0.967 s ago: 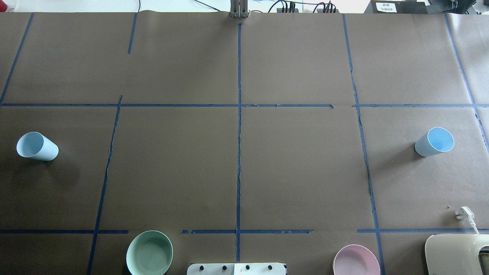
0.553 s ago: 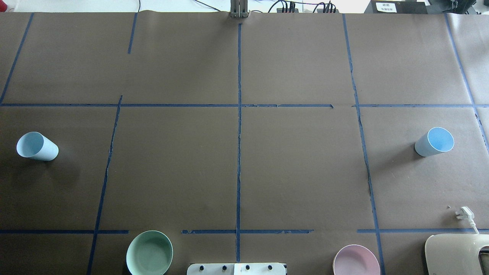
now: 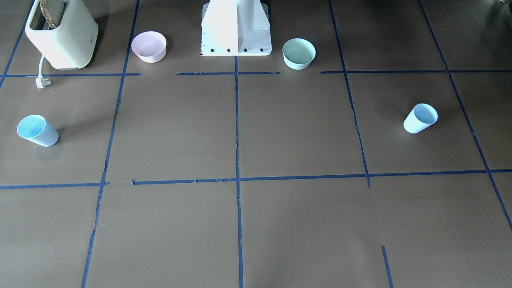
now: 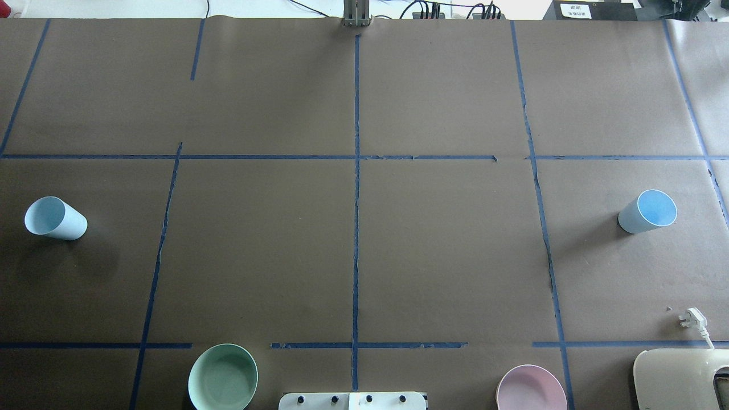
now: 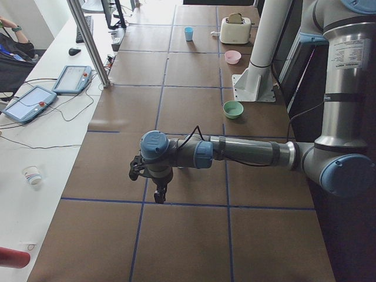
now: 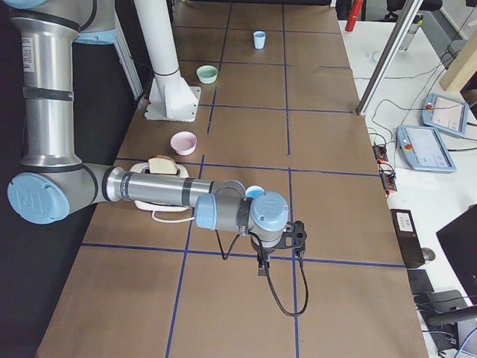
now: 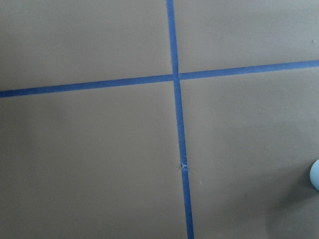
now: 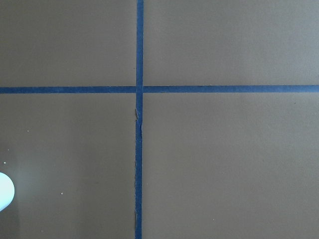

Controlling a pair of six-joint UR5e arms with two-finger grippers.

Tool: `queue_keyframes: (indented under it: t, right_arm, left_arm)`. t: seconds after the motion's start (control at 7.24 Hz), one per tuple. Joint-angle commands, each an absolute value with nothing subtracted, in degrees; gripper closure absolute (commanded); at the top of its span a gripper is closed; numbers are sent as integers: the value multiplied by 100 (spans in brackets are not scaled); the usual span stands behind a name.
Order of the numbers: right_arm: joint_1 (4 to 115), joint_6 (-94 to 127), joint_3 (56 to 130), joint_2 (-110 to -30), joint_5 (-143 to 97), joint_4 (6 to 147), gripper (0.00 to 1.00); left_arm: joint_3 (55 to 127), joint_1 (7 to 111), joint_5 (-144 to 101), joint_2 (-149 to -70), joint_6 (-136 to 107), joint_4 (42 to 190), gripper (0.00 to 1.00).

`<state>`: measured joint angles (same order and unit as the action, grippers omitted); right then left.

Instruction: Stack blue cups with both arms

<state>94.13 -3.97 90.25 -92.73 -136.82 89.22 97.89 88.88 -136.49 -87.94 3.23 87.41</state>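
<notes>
Two pale blue cups stand upright and far apart on the brown table. The cup on my left (image 4: pixel 55 218) also shows in the front view (image 3: pixel 420 118). The cup on my right (image 4: pixel 647 211) also shows in the front view (image 3: pixel 37 130). Neither arm shows in the overhead or front view. The left gripper (image 5: pixel 159 195) hangs over the table in the exterior left view. The right gripper (image 6: pixel 263 267) hangs close to the right cup (image 6: pixel 255 192) in the exterior right view. I cannot tell whether either is open or shut. A cup edge (image 7: pixel 315 174) shows in the left wrist view.
A mint-green bowl (image 4: pixel 222 377) and a pink bowl (image 4: pixel 531 390) flank the white pedestal base (image 3: pixel 236 28). A cream toaster (image 3: pixel 60 36) holding bread stands near my right side, its plug (image 3: pixel 41 82) lying on the table. Blue tape lines cross the paper.
</notes>
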Motion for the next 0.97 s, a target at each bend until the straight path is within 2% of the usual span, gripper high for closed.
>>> queue_keyframes:
  t: [0.0, 0.41, 0.83]
  right_arm:
    - [9413, -396, 9035, -9272, -13685, 8921, 0]
    - [9413, -396, 9062, -9255, -13685, 8921, 0]
    - [9413, -396, 9062, -9255, -13685, 8921, 0]
  left_arm:
    - [10560, 8328, -13912, -8554, -846, 8963, 0]
    - [10521, 7263, -13826, -8008, -3174, 11242, 0]
    - [10338, 6497, -13036, -7972, -4016, 11889, 0]
